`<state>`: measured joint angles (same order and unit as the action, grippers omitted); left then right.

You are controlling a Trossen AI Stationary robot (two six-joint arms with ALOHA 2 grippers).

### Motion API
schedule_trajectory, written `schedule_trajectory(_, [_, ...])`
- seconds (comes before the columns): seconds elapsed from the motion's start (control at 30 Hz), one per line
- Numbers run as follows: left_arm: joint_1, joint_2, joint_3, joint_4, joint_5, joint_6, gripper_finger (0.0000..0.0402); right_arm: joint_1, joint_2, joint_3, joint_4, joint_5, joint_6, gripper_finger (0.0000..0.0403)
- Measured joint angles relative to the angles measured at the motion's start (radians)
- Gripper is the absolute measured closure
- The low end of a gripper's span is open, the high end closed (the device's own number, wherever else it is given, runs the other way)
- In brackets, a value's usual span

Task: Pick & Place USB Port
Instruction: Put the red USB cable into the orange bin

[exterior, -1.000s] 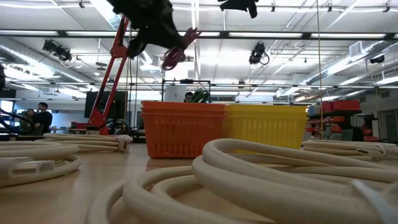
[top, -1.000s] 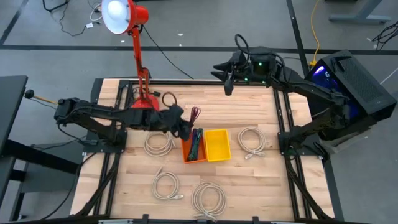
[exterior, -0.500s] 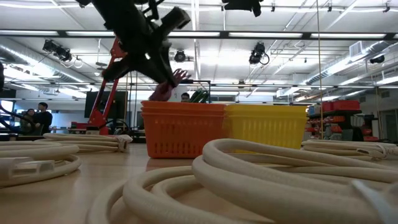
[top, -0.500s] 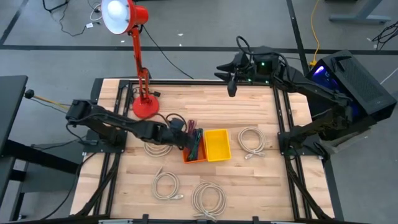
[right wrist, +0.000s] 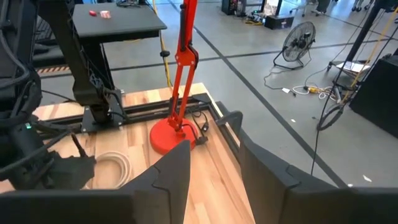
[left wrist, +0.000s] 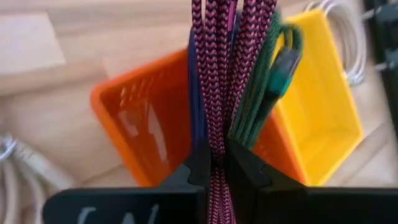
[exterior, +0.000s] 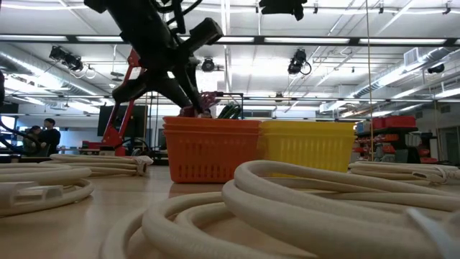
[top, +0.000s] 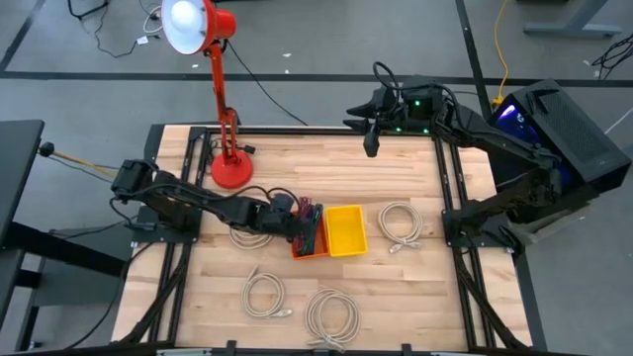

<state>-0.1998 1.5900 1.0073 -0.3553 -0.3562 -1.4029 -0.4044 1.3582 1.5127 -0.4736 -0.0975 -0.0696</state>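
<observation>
Left fingers (left wrist: 214, 163) pinching a braided cable (left wrist: 214, 74) over the orange bin (left wrist: 143, 124).
A yellow bin (left wrist: 323, 118) is sitting just beside it; the right fingers (right wrist: 214, 163) are hovering partly open above the bench (top: 326, 173) edge.

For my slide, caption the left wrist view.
Left end effector shut on a magenta braided cable over the orange basket.
</observation>
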Motion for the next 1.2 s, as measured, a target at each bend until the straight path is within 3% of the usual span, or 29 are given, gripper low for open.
schedule_trajectory(0.67, [0.02, 0.029, 0.001, 0.058, 0.104, 0.087, 0.0338, 0.0, 0.0, 0.0, 0.006, 0.003, 0.002, 0.0261])
schedule_trajectory(1.2, [0.058, 0.014, 0.001, 0.086, 0.065, 0.129, 0.023, 0.0, 0.0, 0.0, -0.013, 0.003, -0.019, 0.0261])
